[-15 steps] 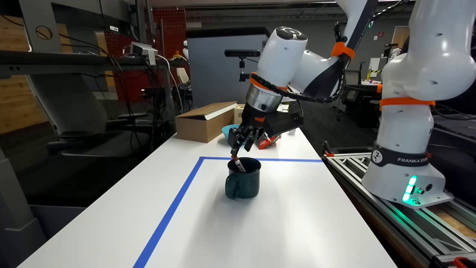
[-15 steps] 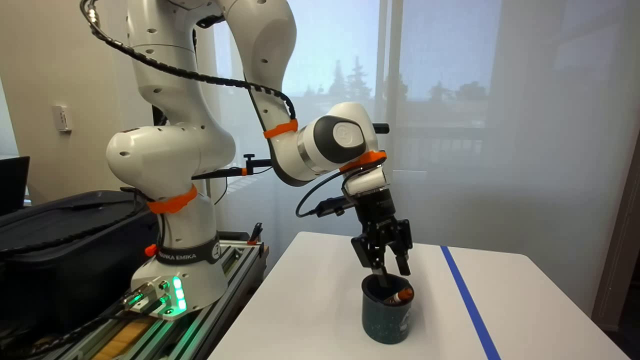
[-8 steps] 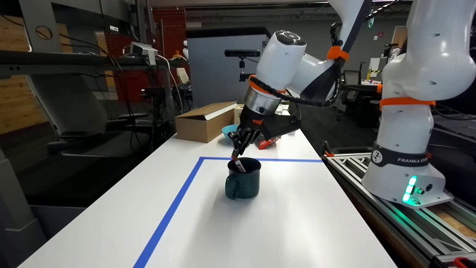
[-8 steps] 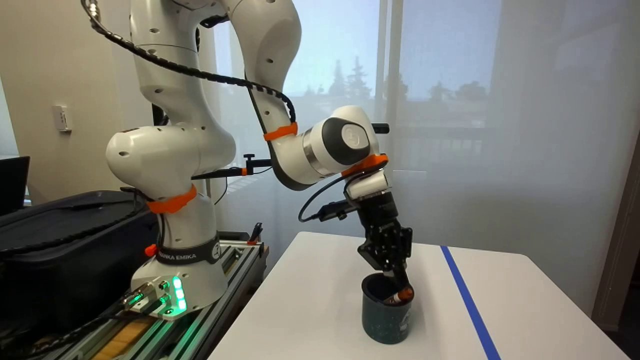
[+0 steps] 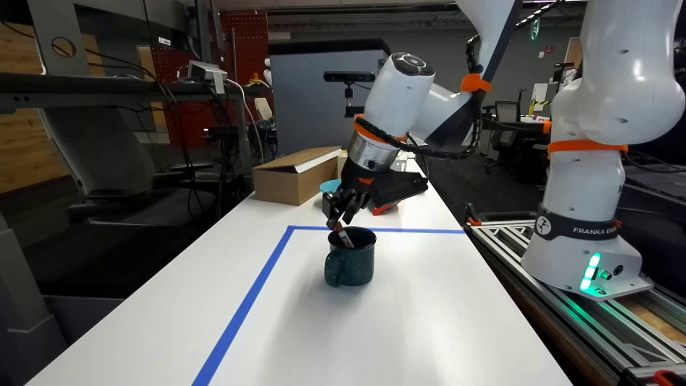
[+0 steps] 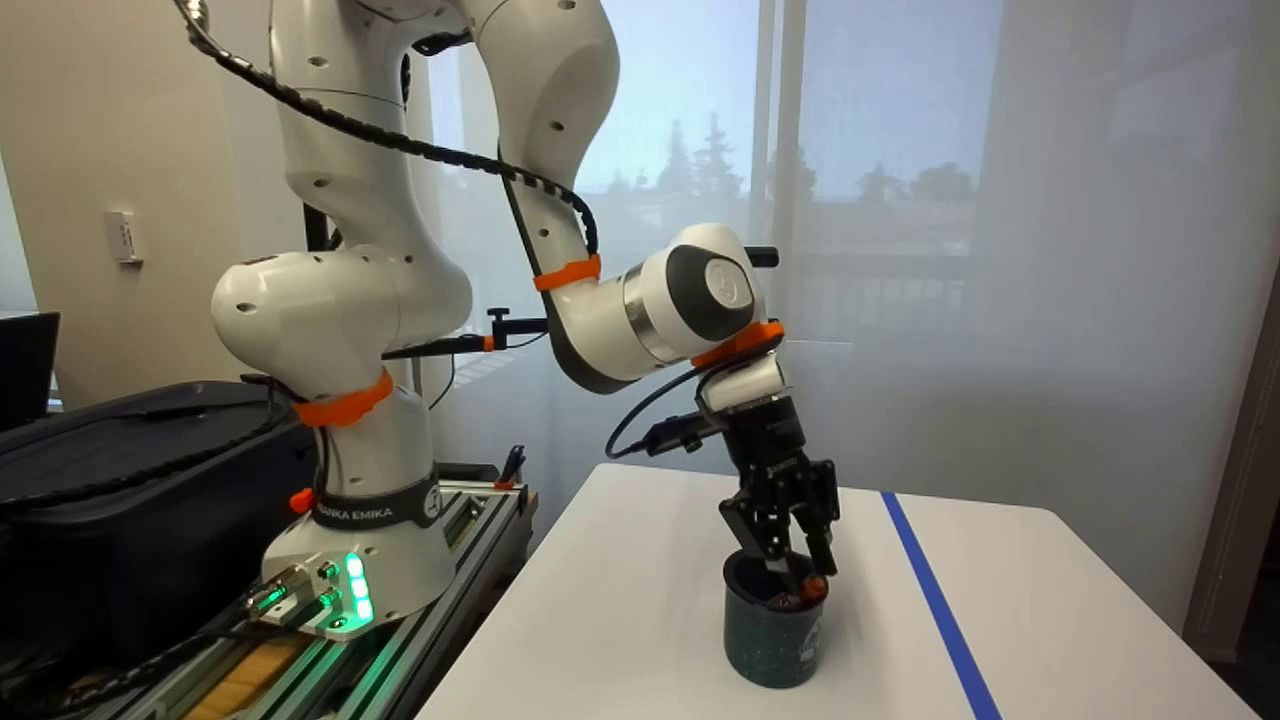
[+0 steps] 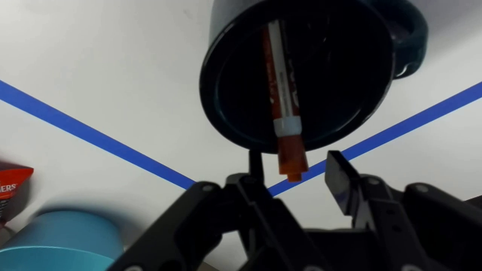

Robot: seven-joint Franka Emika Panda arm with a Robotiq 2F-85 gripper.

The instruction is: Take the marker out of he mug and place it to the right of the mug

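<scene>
A marker (image 7: 287, 101) leans inside a dark teal mug (image 5: 356, 268), its orange cap (image 7: 292, 152) poking out at the top. My two fingers (image 7: 338, 177) stand well parted, one either side of that cap, gripping nothing. Blue tape (image 5: 248, 300) marks the white table (image 5: 445, 321); farther off sit a light-blue bowl (image 7: 71, 229) and red packet (image 7: 15, 178).

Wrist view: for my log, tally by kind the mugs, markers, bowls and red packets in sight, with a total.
Glossy dark teal cylindrical mug: 1
Slim red-and-white capped marker: 1
Light-blue round bowl, partly cut off by the frame: 1
Red packet with white lettering, also cut off: 1
Total: 4
</scene>
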